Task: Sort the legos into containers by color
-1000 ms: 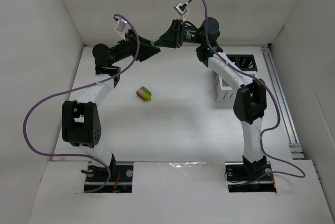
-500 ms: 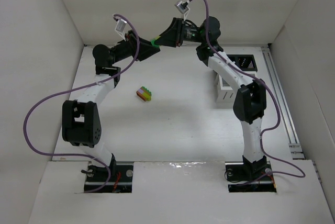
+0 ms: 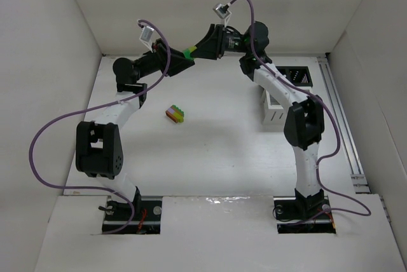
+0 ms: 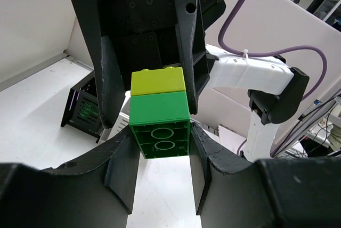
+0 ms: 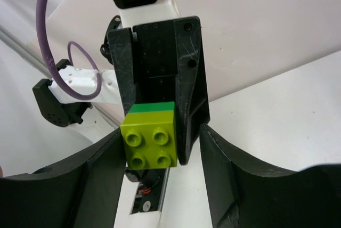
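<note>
A two-brick stack is held in the air above the far middle of the surface [image 3: 210, 151], where the two arms meet. The green brick [image 4: 160, 116] is clamped on its flat side walls by the jaws of the left gripper [image 4: 162, 140], and the lime brick [image 4: 158, 81] is seated on its studs. The jaws of the right gripper [image 5: 162, 132] are seen parted around the lime brick, with a gap on one side, so nothing is gripped by them. Both bricks are judged light, rigid and smooth-walled, joined by stud friction alone. The lime brick would best be taken on its two plain side walls and pulled off along the stud line; a weak pinch could slip. A multicoloured stack [image 3: 176, 114] lies left of centre, with the white bins [image 3: 275, 112] and black bins [image 3: 299, 76] at the far right.
</note>
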Controlling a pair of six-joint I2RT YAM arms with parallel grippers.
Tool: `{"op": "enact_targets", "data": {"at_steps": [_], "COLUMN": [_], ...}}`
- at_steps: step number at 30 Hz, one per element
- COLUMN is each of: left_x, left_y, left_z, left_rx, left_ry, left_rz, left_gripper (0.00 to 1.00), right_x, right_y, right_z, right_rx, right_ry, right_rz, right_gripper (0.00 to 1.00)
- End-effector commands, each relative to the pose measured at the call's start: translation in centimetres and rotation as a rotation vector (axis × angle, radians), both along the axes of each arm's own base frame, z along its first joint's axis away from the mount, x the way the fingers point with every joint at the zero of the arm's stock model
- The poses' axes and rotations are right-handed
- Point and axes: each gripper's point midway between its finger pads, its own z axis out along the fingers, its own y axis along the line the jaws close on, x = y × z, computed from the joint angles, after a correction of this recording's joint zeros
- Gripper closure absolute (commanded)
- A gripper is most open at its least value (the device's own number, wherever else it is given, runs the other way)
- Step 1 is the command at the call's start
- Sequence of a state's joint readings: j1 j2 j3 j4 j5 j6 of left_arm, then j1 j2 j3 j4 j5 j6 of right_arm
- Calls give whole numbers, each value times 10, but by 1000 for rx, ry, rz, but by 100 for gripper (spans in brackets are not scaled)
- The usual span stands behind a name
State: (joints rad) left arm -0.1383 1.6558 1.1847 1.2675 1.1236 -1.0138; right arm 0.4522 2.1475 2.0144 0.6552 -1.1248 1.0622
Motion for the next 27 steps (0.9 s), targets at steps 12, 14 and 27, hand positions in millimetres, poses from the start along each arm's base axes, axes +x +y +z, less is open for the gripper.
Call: {"op": "enact_targets", "data": {"at_steps": [12, 14, 27], "left_x": [-14, -14, 1], "left_y": [-1, -1, -2], "left_z": [14, 14, 4], "left_rx": [-20, -20, 46], "left_ry": [-125, -125, -98], "left_rz": [-21, -21, 26], "left_gripper": [100, 100, 100], "right_x": [-13, -13, 8], "right_y": [-14, -14, -68], "right_z": [24, 25, 23], "right_rx": [33, 37, 4], "right_ry": [-108, -116, -123], "right_rz": [17, 16, -107], "right_gripper": [67, 76, 100]}}
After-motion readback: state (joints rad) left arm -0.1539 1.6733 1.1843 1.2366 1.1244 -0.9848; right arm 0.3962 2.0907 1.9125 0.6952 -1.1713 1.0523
